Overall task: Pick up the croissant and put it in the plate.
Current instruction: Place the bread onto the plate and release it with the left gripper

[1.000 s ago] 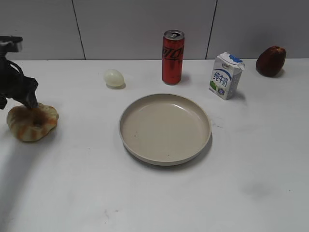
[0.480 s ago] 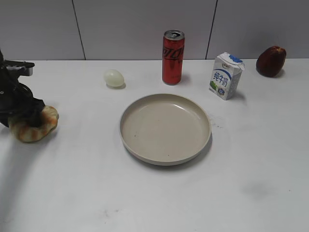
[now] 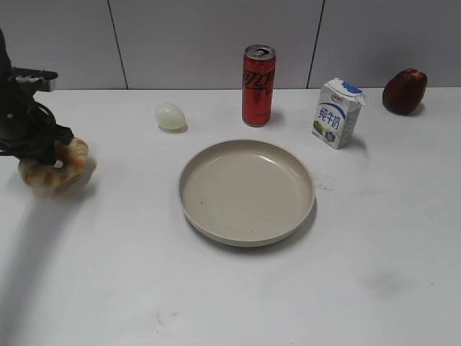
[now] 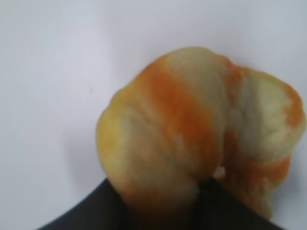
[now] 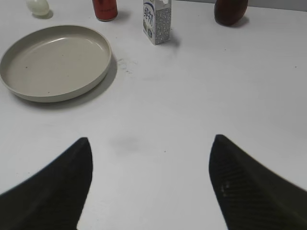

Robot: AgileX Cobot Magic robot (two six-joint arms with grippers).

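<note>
Far left of the plate [image 3: 246, 192], the left gripper [image 3: 45, 153] had its fingers clamped on the croissant [image 3: 54, 168], which hung just above the table [image 3: 230, 288]. The right gripper [image 5: 149, 184] hovered beyond the plate's right side, fingers spread wide apart.

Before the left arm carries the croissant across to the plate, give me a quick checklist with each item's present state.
1. Left pincer shut on the croissant: ok; the pastry fills the left wrist view.
2. Croissant clear of the table: cannot tell; its shadow sits close beneath it.
3. Plate free of things: ok.
4. Path to the plate open: ok; egg and red can stand behind it.
5. Right pincer out of the way: ok; open, holding nothing, not visible in the exterior view.
</note>
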